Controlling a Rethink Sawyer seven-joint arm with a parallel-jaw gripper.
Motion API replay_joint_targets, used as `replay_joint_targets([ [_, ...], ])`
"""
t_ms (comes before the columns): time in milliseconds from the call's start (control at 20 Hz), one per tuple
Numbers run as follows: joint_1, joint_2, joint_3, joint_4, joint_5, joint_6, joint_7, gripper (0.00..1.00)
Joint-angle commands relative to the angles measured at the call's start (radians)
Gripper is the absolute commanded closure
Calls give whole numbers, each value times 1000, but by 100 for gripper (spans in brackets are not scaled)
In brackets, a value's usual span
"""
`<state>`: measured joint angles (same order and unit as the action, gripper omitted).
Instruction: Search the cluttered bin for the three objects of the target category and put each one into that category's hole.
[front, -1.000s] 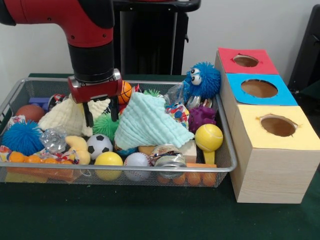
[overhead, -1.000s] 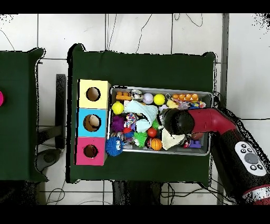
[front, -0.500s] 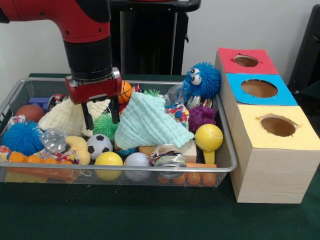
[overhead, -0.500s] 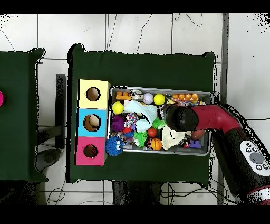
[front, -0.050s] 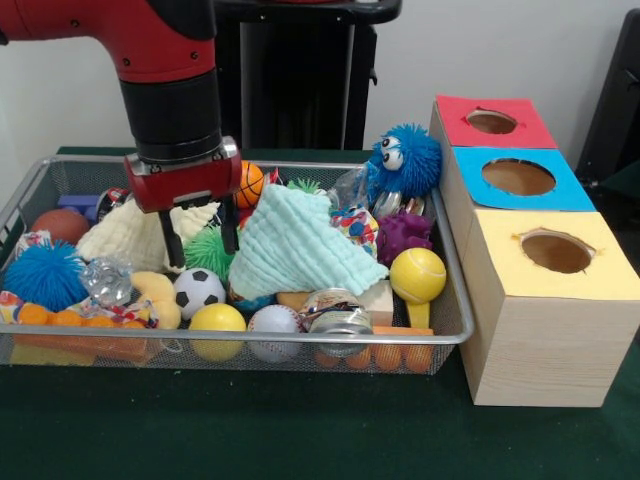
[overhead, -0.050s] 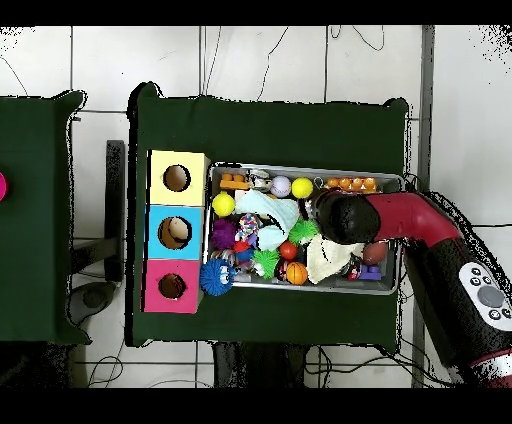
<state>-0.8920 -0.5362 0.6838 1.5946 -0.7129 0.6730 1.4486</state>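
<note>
The worktop (front, -0.050s: 300, 440) is covered in dark green cloth; behind it stand a pale wall and a black stand, and the overhead view shows white floor tiles around it. Nearest the camera runs the front rim of the wire bin (front, -0.050s: 240, 340), its long axis lying left to right across the worktop. Just behind that rim sit a yellow ball (front, -0.050s: 217, 320), a baseball (front, -0.050s: 273, 322), a soccer ball (front, -0.050s: 199, 290) and a blue spiky ball (front, -0.050s: 42, 275). To the right of the bin, touching its end, three wooden boxes run front to back: the yellow-topped box (front, -0.050s: 545, 300) nearest, then the blue-topped box (front, -0.050s: 520, 178), then the red-topped box (front, -0.050s: 492, 122), each with a round hole facing up. Mid-bin, a pale green cloth (front, -0.050s: 295, 245) lies tilted near a cream cloth (front, -0.050s: 135, 235). The gripper (front, -0.050s: 200, 232) hangs over the green spiky ball (front, -0.050s: 210, 250), its two black fingers spread and holding nothing. Against the picture a second ago, the gripper has shifted slightly left and a little nearer the camera. At the bin's far side sit a small basketball (front, -0.050s: 250, 185) and a blue fuzzy toy (front, -0.050s: 405, 160).
</note>
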Motion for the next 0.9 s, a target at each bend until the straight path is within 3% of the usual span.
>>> replay_joint_targets([
  [50, -38, 75, 66, -76, -70, -59, -248, 0],
  [550, -61, 104, 51, -57, -166, -152, -216, 0],
  [900, -44, 103, 14, -74, -214, -147, -200, 0],
])
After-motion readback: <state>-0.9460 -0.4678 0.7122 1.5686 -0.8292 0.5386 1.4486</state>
